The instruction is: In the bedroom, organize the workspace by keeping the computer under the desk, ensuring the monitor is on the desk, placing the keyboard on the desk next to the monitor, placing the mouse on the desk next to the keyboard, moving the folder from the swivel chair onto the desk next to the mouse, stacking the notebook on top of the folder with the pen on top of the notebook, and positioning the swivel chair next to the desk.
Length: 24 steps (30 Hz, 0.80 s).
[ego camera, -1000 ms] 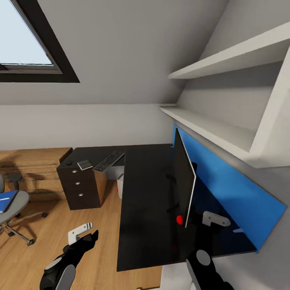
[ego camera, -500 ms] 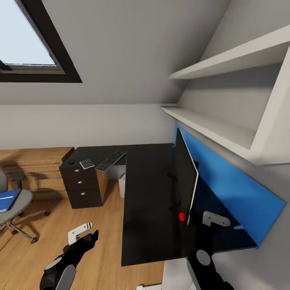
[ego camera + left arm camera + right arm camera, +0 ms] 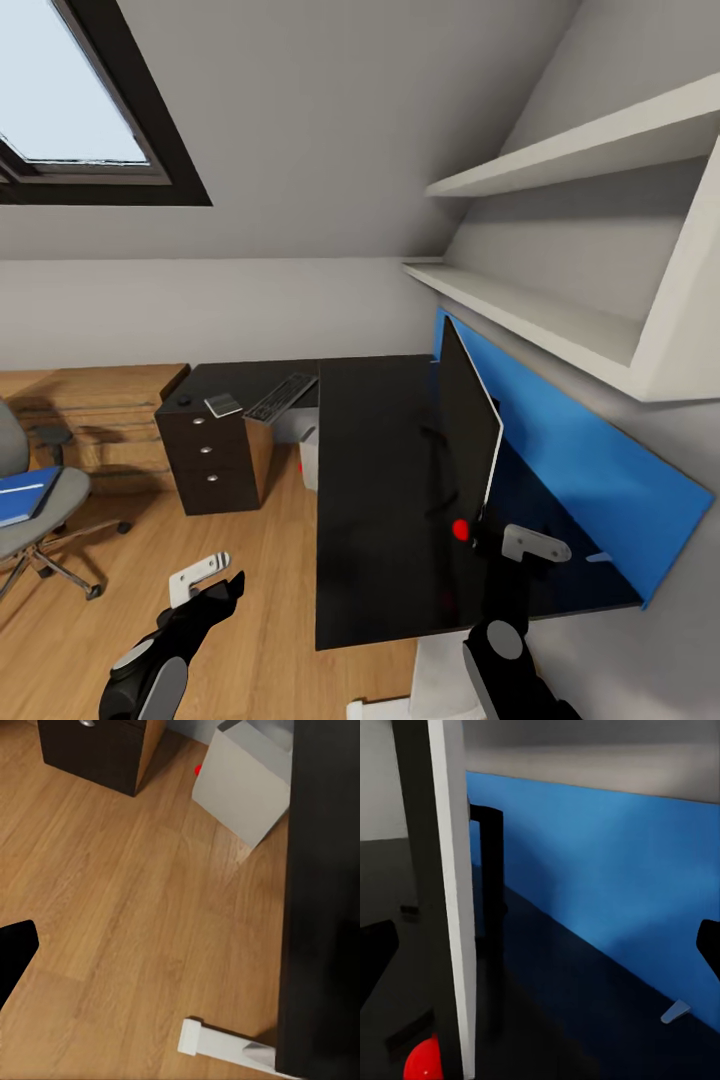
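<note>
The long L-shaped black-topped table (image 3: 375, 480) with its blue back panel runs along the wall under white shelves (image 3: 560, 320), and the wide black flat monitor (image 3: 468, 430) with a red dot at its lower corner stands upright on it, edge-on to the head view, near the back panel. At the table's far wing the slim black keyboard (image 3: 281, 397) lies beside the small grey-covered notebook (image 3: 223, 405), above black drawers with round silver knobs (image 3: 210, 465). The light grey-white box-shaped computer tower (image 3: 244, 784) sits on the wood floor (image 3: 135, 915) under the table. The grey upholstered swivel chair (image 3: 40, 500) stands well apart from the table, with the bright-blue flat folder (image 3: 22, 495) on its seat. The left end effector (image 3: 205, 585) hangs over the floor and the right end effector (image 3: 535, 545) hovers just behind the monitor's near end; how wide either one stands I cannot tell
</note>
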### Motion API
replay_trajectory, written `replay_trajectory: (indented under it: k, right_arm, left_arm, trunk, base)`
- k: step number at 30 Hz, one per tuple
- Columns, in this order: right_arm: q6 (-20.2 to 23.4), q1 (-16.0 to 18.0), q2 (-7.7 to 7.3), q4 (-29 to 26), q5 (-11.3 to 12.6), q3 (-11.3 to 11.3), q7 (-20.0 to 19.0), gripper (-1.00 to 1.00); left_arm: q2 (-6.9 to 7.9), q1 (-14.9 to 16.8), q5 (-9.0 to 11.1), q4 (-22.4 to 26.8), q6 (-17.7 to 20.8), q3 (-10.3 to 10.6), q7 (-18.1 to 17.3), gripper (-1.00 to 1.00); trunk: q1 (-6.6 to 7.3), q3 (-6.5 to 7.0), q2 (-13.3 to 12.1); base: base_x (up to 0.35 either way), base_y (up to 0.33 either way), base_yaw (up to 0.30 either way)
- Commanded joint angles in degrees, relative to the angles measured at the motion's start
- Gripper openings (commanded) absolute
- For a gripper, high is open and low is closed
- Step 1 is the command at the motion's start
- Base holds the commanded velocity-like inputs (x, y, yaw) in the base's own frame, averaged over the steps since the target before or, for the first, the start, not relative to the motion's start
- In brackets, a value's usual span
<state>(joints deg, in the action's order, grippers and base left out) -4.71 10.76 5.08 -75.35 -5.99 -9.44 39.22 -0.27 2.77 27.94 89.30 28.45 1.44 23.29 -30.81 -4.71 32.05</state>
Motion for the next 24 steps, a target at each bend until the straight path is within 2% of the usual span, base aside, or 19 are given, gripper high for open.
replay_trajectory:
  k: [1, 11, 19, 24]
  right_arm:
    - [0.0, 0.1, 0.01, 0.0, -0.3, 0.0, 0.3, 1.0]
    - [0.0, 0.1, 0.03, 0.0, -0.3, -0.2, 0.2, 1.0]
    - [0.0, 0.1, 0.11, -0.4, -0.2, -2.3, 0.4, 1.0]
    - [-0.1, 0.1, 0.02, -0.3, -0.3, -2.5, 0.5, 1.0]
  left_arm:
    - [0.01, 0.1, 0.6, 0.1, 0.1, 0.1, 0.6, 1.0]
    - [0.01, 0.1, 0.6, 0.1, 0.1, 0.1, 0.6, 1.0]
    - [0.01, 0.0, 0.6, 0.1, 0.1, 0.1, 0.6, 1.0]
    - [0.01, 0.1, 0.6, 0.1, 0.1, 0.1, 0.6, 1.0]
  trunk:
    - [-0.03, -0.11, 0.1]
    - [-0.03, -0.11, 0.1]
    - [-0.03, -0.11, 0.1]
    - [-0.03, -0.11, 0.1]
  base:
    - [0.025, 0.028, 0.0]
    - [0.003, 0.003, 0.0]
    - [0.007, 0.0, 0.0]
    - [0.203, 0.031, 0.0]
